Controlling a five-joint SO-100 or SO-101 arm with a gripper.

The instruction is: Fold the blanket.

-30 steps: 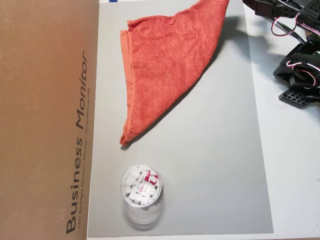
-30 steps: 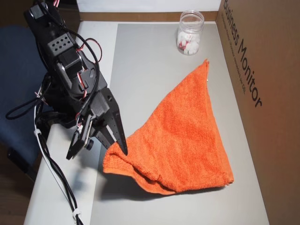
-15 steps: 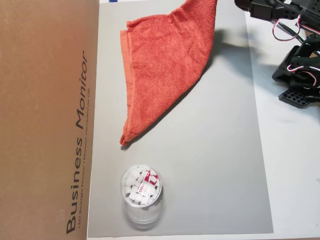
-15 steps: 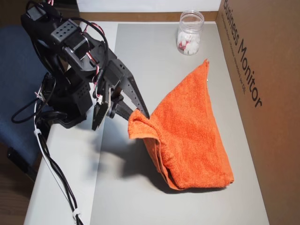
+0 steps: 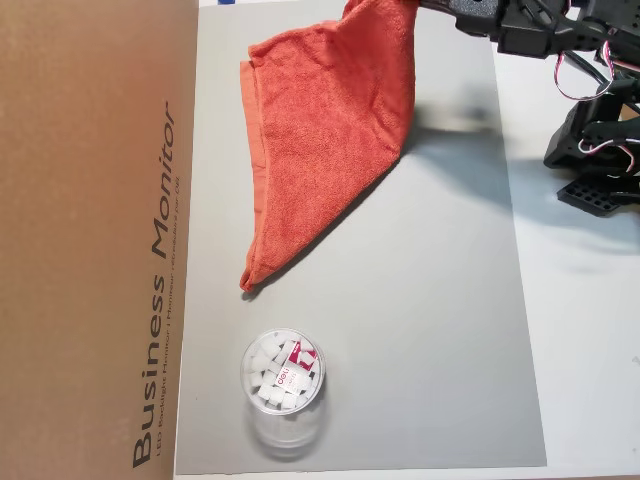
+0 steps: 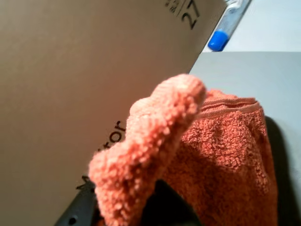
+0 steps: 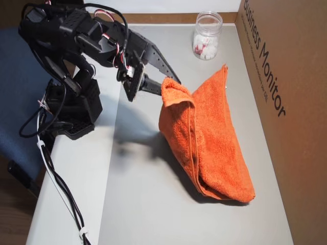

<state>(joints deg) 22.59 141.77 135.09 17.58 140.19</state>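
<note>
**Corner of blanket lifted higher and carried across toward the cardboard box**

Raised and swung since half a second ago: gripper [image 7: 173, 81] with the pinched corner, now farther over the mat and closer to the box, the hanging flap drawn further over the rest of the cloth.

Nearest in an overhead view: bare grey mat [image 7: 168, 214], then the low end of the blanket [image 7: 214, 148], lying on the mat just beside the cardboard box [image 7: 286, 102] at right. Rising from there toward the far left: a folded ridge of orange-red terry, ending at the lifted corner. Clamped on that corner, both black fingers closed around the cloth, held well off the mat with a shadow beneath. At far left, on the white table [image 7: 71, 173]: the arm's black base and cables. Farthest, by the box: clear plastic cup [image 7: 207, 35], standing upright on the mat, apart from the blanket.

From the other overhead view: blanket [image 5: 320, 140] spread as a triangle against the box [image 5: 90, 240], point toward the cup [image 5: 283, 385], upper corner hoisted at the top edge under the gripper [image 5: 415, 8].

From the wrist view: gripped corner of blanket [image 6: 155, 136] looming close and blurred, box wall [image 6: 84, 70] behind, mat [image 6: 254, 75] at right.
</note>
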